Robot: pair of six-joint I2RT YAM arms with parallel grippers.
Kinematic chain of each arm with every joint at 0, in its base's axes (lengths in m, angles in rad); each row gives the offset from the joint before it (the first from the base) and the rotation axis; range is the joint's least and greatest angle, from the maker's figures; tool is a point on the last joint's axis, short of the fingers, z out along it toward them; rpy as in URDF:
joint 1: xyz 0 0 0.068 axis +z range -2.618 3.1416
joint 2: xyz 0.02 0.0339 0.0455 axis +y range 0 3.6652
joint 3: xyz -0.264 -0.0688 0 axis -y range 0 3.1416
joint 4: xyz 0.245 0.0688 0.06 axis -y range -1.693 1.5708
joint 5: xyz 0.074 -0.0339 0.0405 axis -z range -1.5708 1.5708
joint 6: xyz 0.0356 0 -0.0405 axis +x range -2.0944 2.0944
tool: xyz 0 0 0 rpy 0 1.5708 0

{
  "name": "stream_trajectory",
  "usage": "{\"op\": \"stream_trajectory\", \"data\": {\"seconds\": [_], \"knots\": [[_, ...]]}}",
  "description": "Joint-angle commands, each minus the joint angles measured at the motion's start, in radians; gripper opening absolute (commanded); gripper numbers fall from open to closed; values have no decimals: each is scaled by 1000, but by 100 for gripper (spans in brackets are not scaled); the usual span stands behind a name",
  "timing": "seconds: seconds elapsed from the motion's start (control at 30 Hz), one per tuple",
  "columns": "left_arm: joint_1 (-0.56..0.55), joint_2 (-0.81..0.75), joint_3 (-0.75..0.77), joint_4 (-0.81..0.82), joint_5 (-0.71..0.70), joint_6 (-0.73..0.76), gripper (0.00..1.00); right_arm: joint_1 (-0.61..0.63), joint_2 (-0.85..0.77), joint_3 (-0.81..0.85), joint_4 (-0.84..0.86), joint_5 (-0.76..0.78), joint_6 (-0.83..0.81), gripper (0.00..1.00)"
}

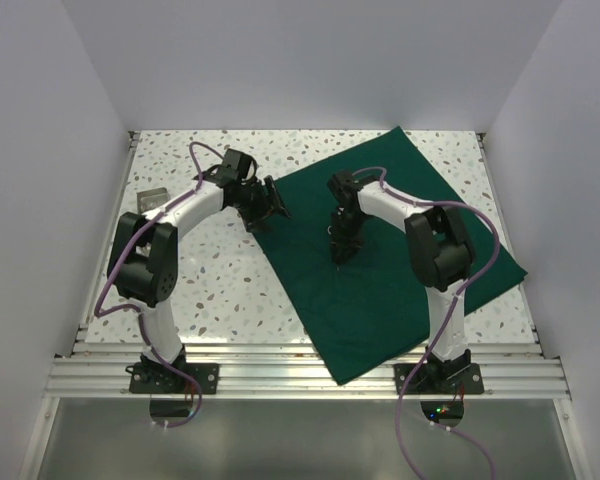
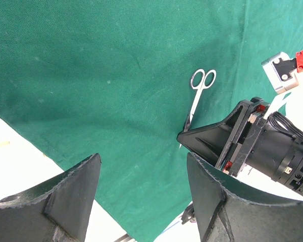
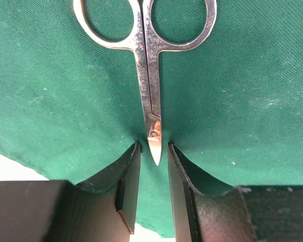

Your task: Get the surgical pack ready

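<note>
- The dark green drape (image 1: 380,300) lay spread flat on the speckled table (image 1: 230,290), filling the centre and right of the overhead view. It sat turned like a diamond, with its near corner over the front rail.
- A pair of silver scissors (image 3: 149,75) lay flat on the drape near its middle. In the right wrist view the finger rings were at the top of the frame and the closed tip pointed down.
- The right gripper (image 3: 154,156) stood over the scissors, its jaws slightly apart on either side of the tip. A sliver of cloth showed on each side, so nothing was clamped.
- The left gripper (image 2: 143,159) hung at the drape's left edge with its jaws wide apart and nothing between them.
- A small steel tray (image 1: 152,200) sat at the upper left of the overhead view, well apart from the drape.
- Judgement: the step in hand was picking the scissors up from the drape.
- Judgement: the next move called for closing the right gripper on the tip of the scissors.
</note>
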Motion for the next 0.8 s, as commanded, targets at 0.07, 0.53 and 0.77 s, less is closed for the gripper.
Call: {"op": "stream_trajectory", "data": {"seconds": [0.07, 0.53, 0.77], "knots": [[11, -4, 13, 28, 19, 20, 73, 1, -42, 14, -9, 8, -7, 32], [13, -10, 7, 37, 28, 19, 73, 1, -113, 14, -43, 51, -27, 32], [13, -5, 2, 46, 38, 13, 72, 12, -73, -20, -4, 13, -9, 32]]}}
